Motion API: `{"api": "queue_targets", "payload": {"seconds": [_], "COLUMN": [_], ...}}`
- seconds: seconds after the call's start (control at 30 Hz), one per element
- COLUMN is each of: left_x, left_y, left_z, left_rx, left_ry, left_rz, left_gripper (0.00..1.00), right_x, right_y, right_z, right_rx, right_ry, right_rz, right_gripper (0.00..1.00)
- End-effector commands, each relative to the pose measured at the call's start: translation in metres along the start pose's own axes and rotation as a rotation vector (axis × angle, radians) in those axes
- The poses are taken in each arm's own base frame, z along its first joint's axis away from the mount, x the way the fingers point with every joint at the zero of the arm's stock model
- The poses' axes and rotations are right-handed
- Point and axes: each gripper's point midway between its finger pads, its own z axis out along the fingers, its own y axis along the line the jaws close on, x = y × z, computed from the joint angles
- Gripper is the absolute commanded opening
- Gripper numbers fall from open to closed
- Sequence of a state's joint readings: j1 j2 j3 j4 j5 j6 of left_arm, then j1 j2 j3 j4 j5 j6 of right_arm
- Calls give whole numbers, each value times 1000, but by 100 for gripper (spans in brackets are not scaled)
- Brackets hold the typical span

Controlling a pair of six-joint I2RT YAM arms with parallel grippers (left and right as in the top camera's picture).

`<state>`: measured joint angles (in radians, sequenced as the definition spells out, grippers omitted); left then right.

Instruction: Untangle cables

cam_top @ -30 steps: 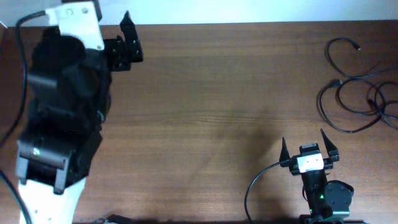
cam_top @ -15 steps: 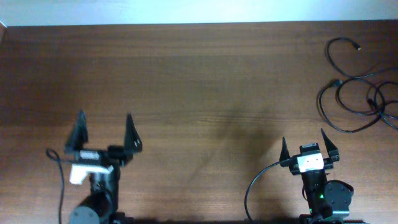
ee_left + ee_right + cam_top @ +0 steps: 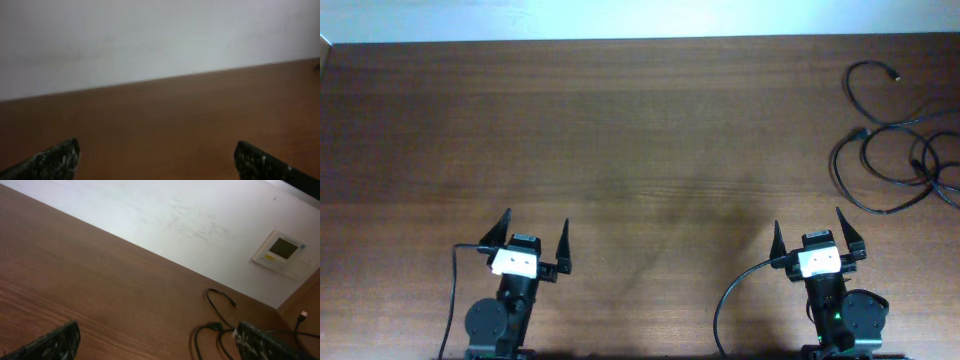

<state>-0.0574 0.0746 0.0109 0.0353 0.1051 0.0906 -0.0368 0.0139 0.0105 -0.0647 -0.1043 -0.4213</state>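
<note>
The cables (image 3: 895, 150) lie as loose black loops at the far right of the wooden table (image 3: 650, 130), with small plugs at their ends. In the right wrist view the cables (image 3: 215, 315) lie ahead and to the right, partly hidden behind the right fingertip. My left gripper (image 3: 534, 235) is open and empty near the table's front edge at the left. My right gripper (image 3: 811, 232) is open and empty near the front edge at the right, well short of the cables. The left wrist view shows my open left gripper (image 3: 157, 160) over bare table.
A white wall (image 3: 150, 35) stands behind the table. A small wall panel with a display (image 3: 281, 252) hangs on it at the right. A thicker black arm cable (image 3: 735, 295) curves beside the right arm's base.
The left arm has swung down from the far left corner to the front edge and settled lower, its gripper still open. The right arm and the cables have not moved.
</note>
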Motion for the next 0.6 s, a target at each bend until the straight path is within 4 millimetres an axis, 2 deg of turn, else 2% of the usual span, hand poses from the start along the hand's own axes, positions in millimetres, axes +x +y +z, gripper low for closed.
{"api": "queue_targets", "payload": {"seconds": [0.0, 0.2, 0.57], "left_x": [20, 16, 16], "left_y": [-2, 4, 4], "left_z": [-2, -4, -4], "left_rx": [12, -26, -25], "left_ry": [78, 59, 61], "left_rz": [8, 57, 67], "left_gripper": [99, 99, 99], "right_x": [3, 3, 3], "right_y": [-1, -1, -1], "right_z": [0, 0, 0], "right_rx": [6, 6, 6], "right_ry": [6, 6, 6], "right_rz": [11, 11, 11], "right_gripper": [99, 99, 99]}}
